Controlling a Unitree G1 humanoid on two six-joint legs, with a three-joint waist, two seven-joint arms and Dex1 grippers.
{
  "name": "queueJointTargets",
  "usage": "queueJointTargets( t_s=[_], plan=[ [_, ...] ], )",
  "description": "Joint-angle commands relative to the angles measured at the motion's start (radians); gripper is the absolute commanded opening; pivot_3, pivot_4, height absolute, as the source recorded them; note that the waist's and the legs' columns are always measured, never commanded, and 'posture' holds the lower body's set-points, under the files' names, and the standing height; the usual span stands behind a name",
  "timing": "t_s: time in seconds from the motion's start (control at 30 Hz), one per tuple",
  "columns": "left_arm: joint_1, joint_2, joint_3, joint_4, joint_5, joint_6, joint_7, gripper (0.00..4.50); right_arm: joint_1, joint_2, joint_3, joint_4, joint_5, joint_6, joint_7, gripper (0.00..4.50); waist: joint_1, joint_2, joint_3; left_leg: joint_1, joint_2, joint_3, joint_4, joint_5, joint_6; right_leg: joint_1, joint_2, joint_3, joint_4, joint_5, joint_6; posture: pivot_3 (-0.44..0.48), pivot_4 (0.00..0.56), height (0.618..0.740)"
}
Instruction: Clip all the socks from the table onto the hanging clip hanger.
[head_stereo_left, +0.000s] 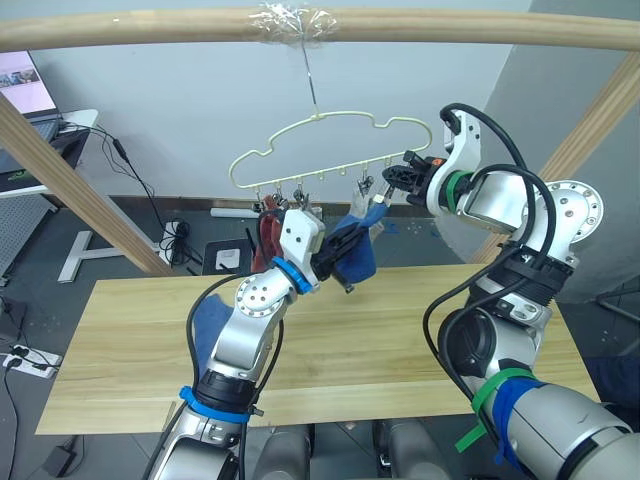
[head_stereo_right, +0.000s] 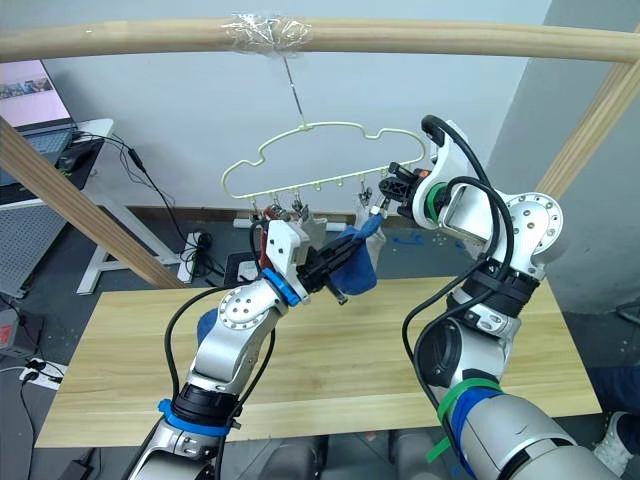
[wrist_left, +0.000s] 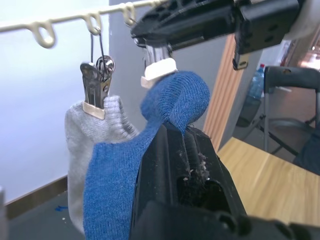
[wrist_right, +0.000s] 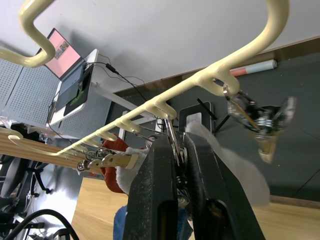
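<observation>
The clip hanger (head_stereo_left: 330, 150) hangs by its hook from a taped spot on a wooden pole (head_stereo_left: 150, 28) above the table (head_stereo_left: 400, 340). Rust red socks (head_stereo_left: 268, 232) hang from clips near the hanger's left end, and a light grey sock (wrist_left: 90, 135) hangs from a metal clip (wrist_left: 96, 90) further along the bar.

The left gripper (head_stereo_left: 345, 250) is raised just under the bar, its 2 fingers closed on a blue sock (wrist_left: 150, 150). It holds the sock's top edge up against a clip (wrist_left: 157, 67), next to the grey one. The rest of the blue sock droops below the fingers.

The right gripper (head_stereo_left: 398, 178) reaches in from the right at bar height. Its fingers are squeezed together on that same clip, pinching its metal handles just under the bar.

A second blue sock (head_stereo_left: 207, 325) lies on the table, partly hidden behind the left arm. A laptop (head_stereo_left: 25, 85) sits on a side desk at far left.
</observation>
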Motion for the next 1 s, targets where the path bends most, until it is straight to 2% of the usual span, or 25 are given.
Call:
queueJointTargets(
  t_s=[0.03,0.57,0.7,0.73,0.8,0.83,1.0],
  plan=[
    [-0.001,-0.001,0.01,-0.023,-0.014,-0.037,-0.002,0.04,-0.01,-0.018,-0.007,-0.012,0.011,0.008,-0.009,0.0,0.0,0.0,0.0,0.0,0.0,0.0,0.0,0.0,0.0,0.0,0.0,0.0,0.0,0.0,0.0,0.024,0.207,0.74],
    [-0.058,-0.021,-0.045,0.091,0.1,-0.183,0.03,0.04,-0.038,0.04,-0.075,0.009,0.114,0.008,-0.099,0.0,0.0,0.0,0.0,0.0,-0.001,0.0,0.002,0.0,0.0,0.0,0.0,0.0,0.003,0.0,0.0,0.019,0.206,0.74],
    [-0.063,-0.026,-0.046,0.096,0.097,-0.185,0.02,0.0,-0.047,0.032,-0.082,0.022,0.147,0.008,-0.111,1.31,-0.001,0.0,0.0,0.0,0.0,0.0,0.002,0.0,0.0,0.0,0.0,0.0,0.004,0.0,0.0,0.022,0.205,0.74],
    [-0.061,-0.026,-0.046,0.094,0.095,-0.183,0.017,0.0,-0.051,0.028,-0.084,0.026,0.157,0.008,-0.109,1.77,-0.001,0.0,0.0,0.0,0.0,0.0,0.002,0.0,0.0,0.0,0.0,0.0,0.004,0.0,0.0,0.022,0.205,0.74],
    [-0.056,-0.025,-0.046,0.083,0.081,-0.172,0.003,0.0,-0.057,0.013,-0.081,0.034,0.173,0.008,-0.104,2.27,-0.002,0.0,0.0,0.0,0.0,0.0,0.002,0.0,0.0,0.0,0.0,0.0,0.004,0.0,0.0,0.019,0.204,0.74],
    [-0.054,-0.026,-0.045,0.075,0.071,-0.164,-0.004,0.0,-0.061,0.004,-0.08,0.038,0.184,0.008,-0.099,2.66,-0.002,0.0,0.0,0.0,0.0,0.0,0.002,0.0,0.0,-0.001,0.0,0.0,0.004,0.0,0.0,0.019,0.204,0.74],
    [-0.045,-0.073,-0.033,0.024,-0.061,-0.011,-0.049,0.0,-0.056,-0.042,-0.069,0.035,0.305,0.008,-0.066,4.38,-0.003,0.0,0.0,0.0,0.0,0.0,0.002,0.0,0.0,-0.001,0.0,0.0,0.004,0.0,0.0,0.009,0.198,0.74]
  ],
)
